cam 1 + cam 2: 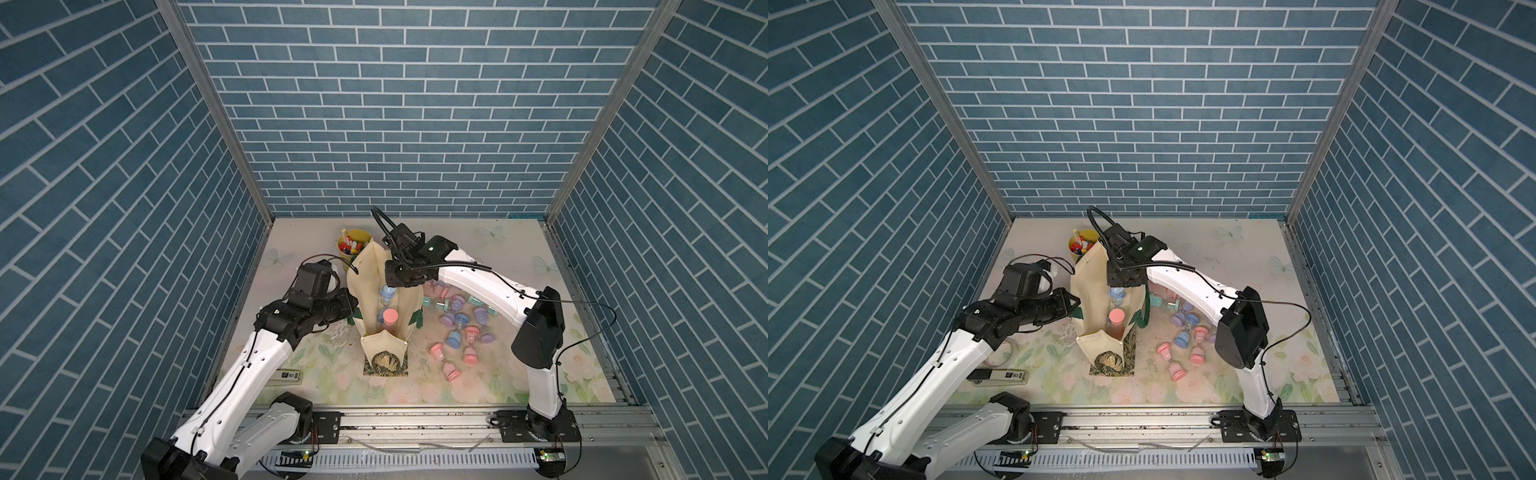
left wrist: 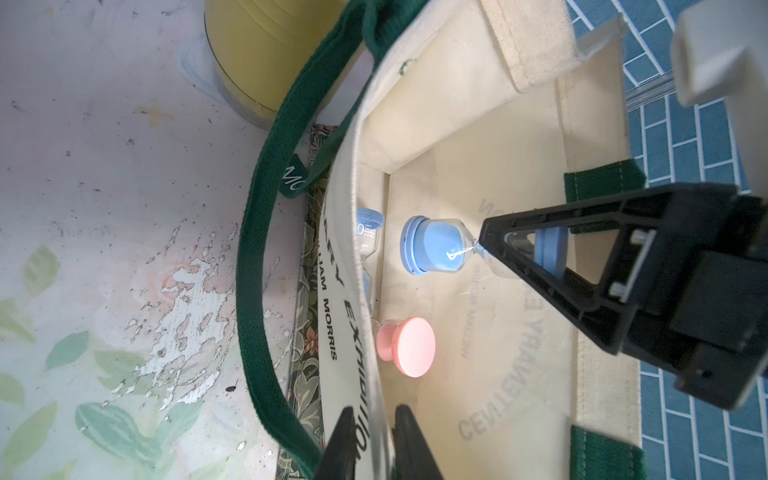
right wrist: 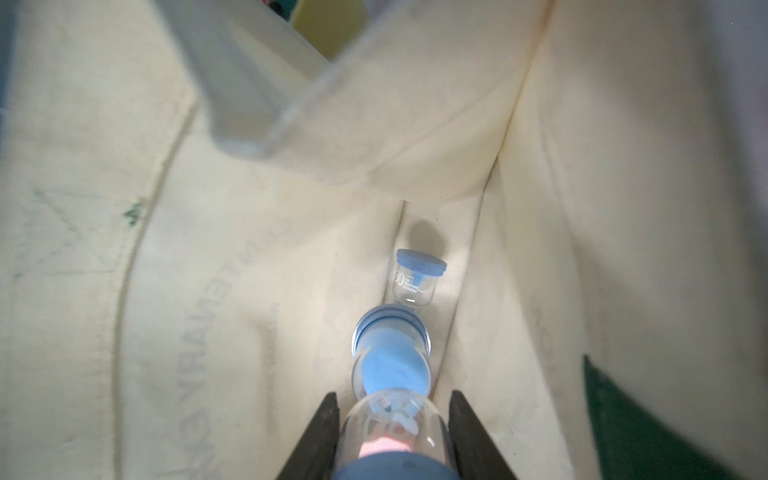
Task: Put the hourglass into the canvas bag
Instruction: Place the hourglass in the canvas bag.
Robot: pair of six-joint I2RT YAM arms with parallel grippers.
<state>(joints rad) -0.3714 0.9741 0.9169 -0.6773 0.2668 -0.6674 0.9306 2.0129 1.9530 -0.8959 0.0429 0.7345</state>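
Down inside the canvas bag [image 2: 457,124], the hourglass [image 2: 434,245] hangs blue cap first. The right pincer [image 3: 393,398] has it gripped at the glass, jaws snug against the bulb on both sides. It's within the walls but, I'd judge, not yet set down.

The left pincer [image 2: 376,432] straddles the bag's near rim, fingers narrow on either side of the canvas. Whether they truly bite, I cannot tell.

The smart play: sink a touch lower, ease the jaws apart only when the cap is close to the bag's floor, then lift straight out so nothing snags cloth.

Watch the company below! Another blue hourglass [image 3: 417,276] lies just beyond the held one's cap and a pink hourglass [image 2: 409,347] sits nearby, so a careless drop could knock glass on glass.

The green strap [image 2: 257,270] droops outside, harmless. Out on the tabletop [image 1: 316,374], a scatter of loose hourglasses [image 1: 457,324] and the yellow cup [image 2: 257,62] sit clear of the action.
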